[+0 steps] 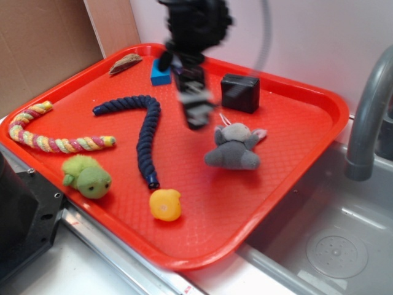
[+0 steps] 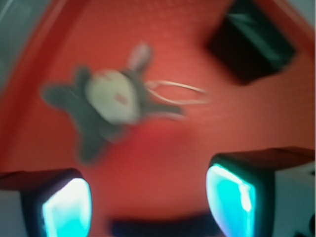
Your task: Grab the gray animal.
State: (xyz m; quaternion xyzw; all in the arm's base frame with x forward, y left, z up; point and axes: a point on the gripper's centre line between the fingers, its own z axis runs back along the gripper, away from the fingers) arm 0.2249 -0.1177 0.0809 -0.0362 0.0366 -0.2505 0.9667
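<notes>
Our gripper (image 2: 148, 207) hangs over the tray (image 1: 295, 147) beside the mouse (image 1: 234, 147), fingers (image 2: 66, 210) apart, since it lies loose, ungrasped.

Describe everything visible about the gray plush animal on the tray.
The gray animal is a small soft plush, mouse-like, with a dark gray body, lighter head, floppy ears and splayed limbs. A thin white string loops from it. It sits on the red tray, in front of the black box. Nothing touches it but the tray; the gripper, blurred, hangs just beside it, open.
</notes>
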